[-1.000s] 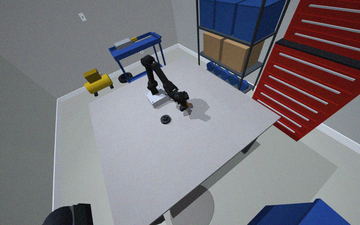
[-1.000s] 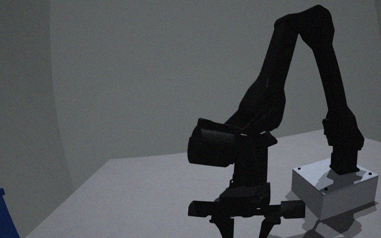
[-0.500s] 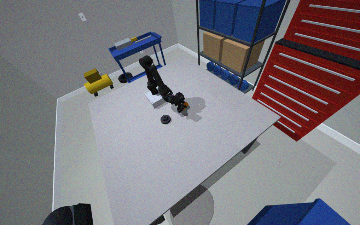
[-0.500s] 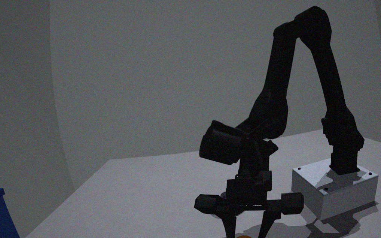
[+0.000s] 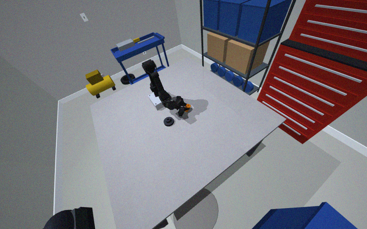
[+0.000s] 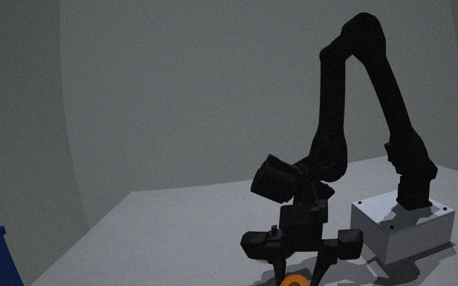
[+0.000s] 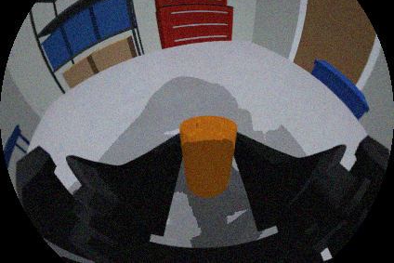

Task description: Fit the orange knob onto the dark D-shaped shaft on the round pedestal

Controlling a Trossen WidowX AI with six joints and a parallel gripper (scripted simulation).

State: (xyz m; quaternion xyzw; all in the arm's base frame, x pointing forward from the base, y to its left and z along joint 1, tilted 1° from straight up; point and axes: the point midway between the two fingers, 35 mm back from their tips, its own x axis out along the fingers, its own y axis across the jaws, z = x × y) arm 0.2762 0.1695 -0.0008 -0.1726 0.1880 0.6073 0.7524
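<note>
The orange knob (image 5: 188, 105) (image 6: 294, 277) (image 7: 207, 153) is held between the two black fingers of my gripper (image 5: 186, 108) (image 6: 296, 280) (image 7: 207, 138). The gripper is shut on it and tilted, and the knob is tilted with it. In the exterior view an orange ring with a dark round opening faces the camera, cut by the bottom edge. The hole's flat side cannot be made out. The dark round pedestal (image 5: 168, 122) stands on the table, to the lower left of the knob in the top view, apart from it. Its shaft is small there; the pedestal is not visible in the other two views.
The arm's pale base box (image 5: 159, 106) (image 6: 369, 234) stands on the grey table (image 5: 150, 159) (image 6: 173, 220) (image 7: 269, 74) behind the gripper. A red tool cabinet (image 5: 316, 85) (image 7: 197, 28), a shelf with boxes, a blue cart (image 5: 142, 48) and a yellow compressor (image 5: 101, 85) stand beyond the table.
</note>
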